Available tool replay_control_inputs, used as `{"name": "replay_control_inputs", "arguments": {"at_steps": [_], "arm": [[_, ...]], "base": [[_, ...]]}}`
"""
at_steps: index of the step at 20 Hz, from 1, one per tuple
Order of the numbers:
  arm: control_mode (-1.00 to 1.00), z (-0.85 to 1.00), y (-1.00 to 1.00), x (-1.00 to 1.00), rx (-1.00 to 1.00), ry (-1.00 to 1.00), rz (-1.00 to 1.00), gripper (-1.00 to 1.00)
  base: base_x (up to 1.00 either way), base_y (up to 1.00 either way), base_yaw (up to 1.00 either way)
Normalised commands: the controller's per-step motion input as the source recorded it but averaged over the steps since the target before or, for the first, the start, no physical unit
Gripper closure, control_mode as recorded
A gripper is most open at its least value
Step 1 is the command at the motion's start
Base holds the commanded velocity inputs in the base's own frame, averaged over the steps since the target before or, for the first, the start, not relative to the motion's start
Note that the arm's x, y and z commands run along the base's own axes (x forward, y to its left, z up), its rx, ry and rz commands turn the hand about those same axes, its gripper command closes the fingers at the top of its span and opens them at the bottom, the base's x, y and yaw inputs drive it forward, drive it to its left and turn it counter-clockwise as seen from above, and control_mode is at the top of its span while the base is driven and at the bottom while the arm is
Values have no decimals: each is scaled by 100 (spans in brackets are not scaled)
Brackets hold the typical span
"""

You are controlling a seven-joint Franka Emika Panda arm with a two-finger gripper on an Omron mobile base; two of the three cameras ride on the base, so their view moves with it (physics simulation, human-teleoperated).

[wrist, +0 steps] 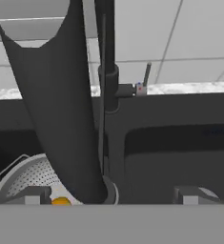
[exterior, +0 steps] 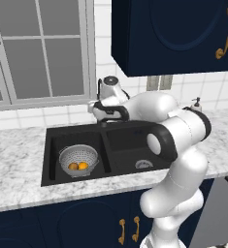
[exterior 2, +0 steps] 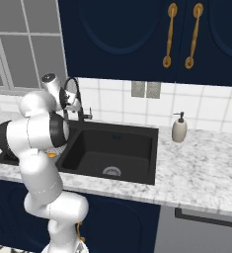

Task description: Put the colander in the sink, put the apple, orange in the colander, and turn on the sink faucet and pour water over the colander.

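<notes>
The hand (wrist: 111, 195) is open, its fingertips apart around the faucet (wrist: 70, 119) spout. Below it to the left, the colander (exterior: 78, 159) holds orange (exterior: 83, 165) and apple (exterior: 73, 166) in the sink (exterior: 120, 133).

Apple (exterior: 73, 166) and orange (exterior: 83, 165) in colander (exterior: 78, 160), left basin of sink (exterior: 50, 160)

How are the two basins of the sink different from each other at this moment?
The left basin holds the colander with two round fruits in it; the right basin holds nothing but its bare steel drain. In the hand view the faucet's spout leans down toward the left basin, not the right one. Both basins are matt black and rectangular, set in the same marble counter.
</notes>
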Motion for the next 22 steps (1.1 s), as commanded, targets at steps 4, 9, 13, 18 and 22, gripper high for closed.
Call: {"name": "replay_control_inputs", "arguments": {"at_steps": [4,9,13,18,22], "arm": [[-100,-17,7,33,-2,-1,-16,-100],[-100,-14,-4,25,0,0,-10,-100],[-100,-5,6,42,0,0,-7,-100],[-100,0,1,48,0,0,-9,-100],[-100,0,0,48,-1,0,-9,-100]], "base": [[0,0,0],[0,0,0],[0,0,0],[0,0,0],[0,0,0]]}}
